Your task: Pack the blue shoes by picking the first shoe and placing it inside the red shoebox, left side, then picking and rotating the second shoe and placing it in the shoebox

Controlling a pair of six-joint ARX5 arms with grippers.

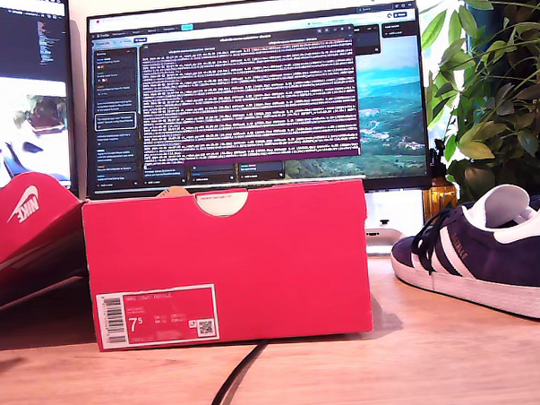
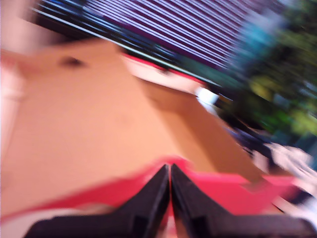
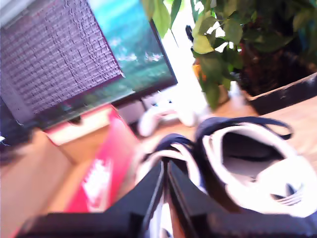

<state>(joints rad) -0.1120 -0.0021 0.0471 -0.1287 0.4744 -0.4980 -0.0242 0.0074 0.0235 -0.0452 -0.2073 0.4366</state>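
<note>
- Sitting on the table (image 1: 394,367), the red shoebox (image 1: 228,267) is facing the exterior view with its label side, left of centre. One blue shoe (image 1: 487,256) is lying close beside it at that view's right edge, toe pointing toward the box.
- The first tool (image 2: 170,171) is hovering over the box's near wall with its jaws pressed together and holding nothing. The blurred first wrist view is showing only bare brown cardboard inside.
- The second tool (image 3: 166,166) is hanging just above the shoes, jaws together too, with nothing seen between them. A second shoe seems to be lying beside the first, though blur is hiding its outline.
- The shoe is likely handling as light, with a soft suede upper that is yielding under pressure. The padded collar or heel rim is looking like the firmest place to pinch, and the laces are looking too loose.
</note>
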